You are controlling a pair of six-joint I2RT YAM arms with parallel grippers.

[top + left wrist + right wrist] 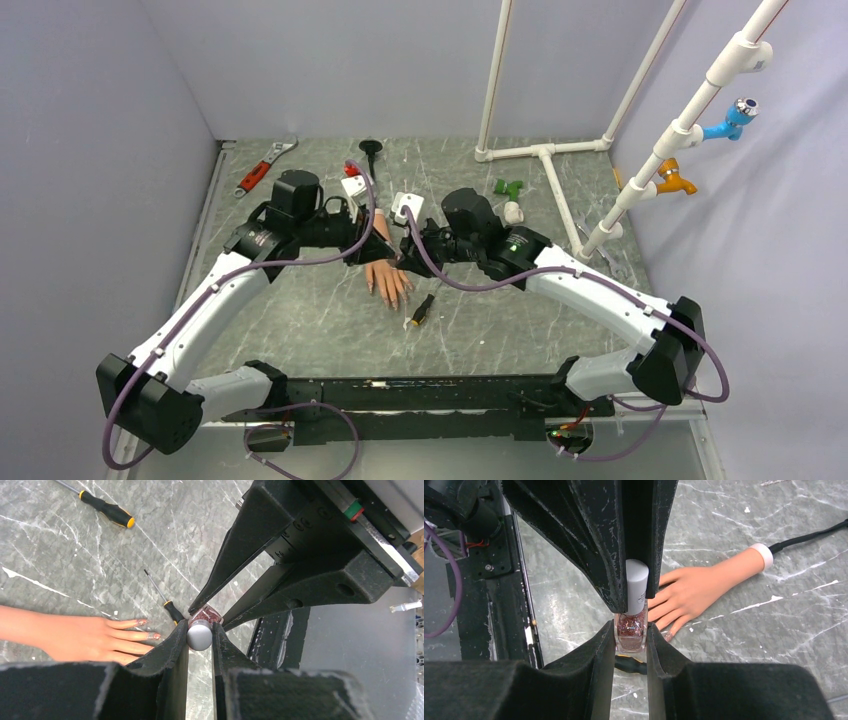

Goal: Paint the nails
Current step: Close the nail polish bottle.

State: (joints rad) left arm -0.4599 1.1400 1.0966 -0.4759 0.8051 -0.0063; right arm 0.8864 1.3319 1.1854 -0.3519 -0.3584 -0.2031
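Observation:
The peach mannequin hand (388,280) lies flat on the grey table, fingers toward the arms; a white cuff and a black stalk (804,535) show at its wrist. Two of its nails (156,636) look pale with reddish glitter, and a third nail (669,636) shows past the bottle. Both grippers meet high above the fingers. My right gripper (630,635) is shut on the glass body of a polish bottle (630,630) full of red glitter. My left gripper (200,630) is shut on the bottle's pale cap (200,636). In the top view the bottle is hidden between the grippers.
A yellow-and-black screwdriver (422,310) lies beside the fingers, and a second, larger one (107,510) lies further off. A red-handled wrench (258,172), white blocks (408,205), a green fitting (510,187) and a white pipe frame (545,160) stand behind. Walls close both sides.

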